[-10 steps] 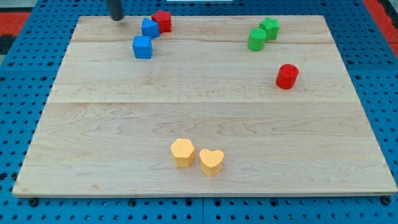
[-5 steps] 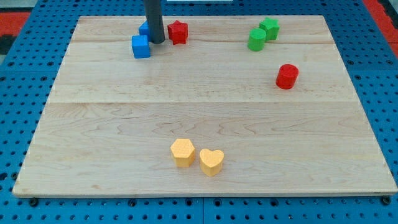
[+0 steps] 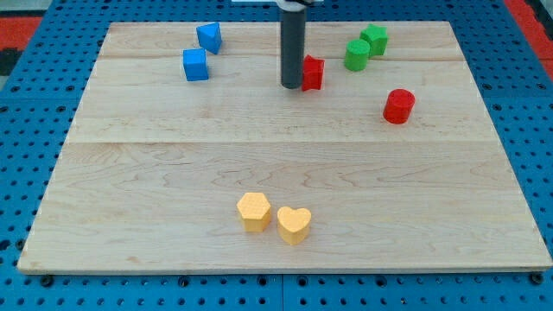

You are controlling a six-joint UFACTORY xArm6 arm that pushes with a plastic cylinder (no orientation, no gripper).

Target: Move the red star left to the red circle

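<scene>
Just to the view's right of my tip, touching it, stands the red star; the rod has no jaws and grasps nothing; the red circle lies further right and lower; star judged light, rigid, free-sliding; press its left face centrally

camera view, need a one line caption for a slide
My tip presses the left side of the red star, with the red circle farther to the view's right.
</scene>
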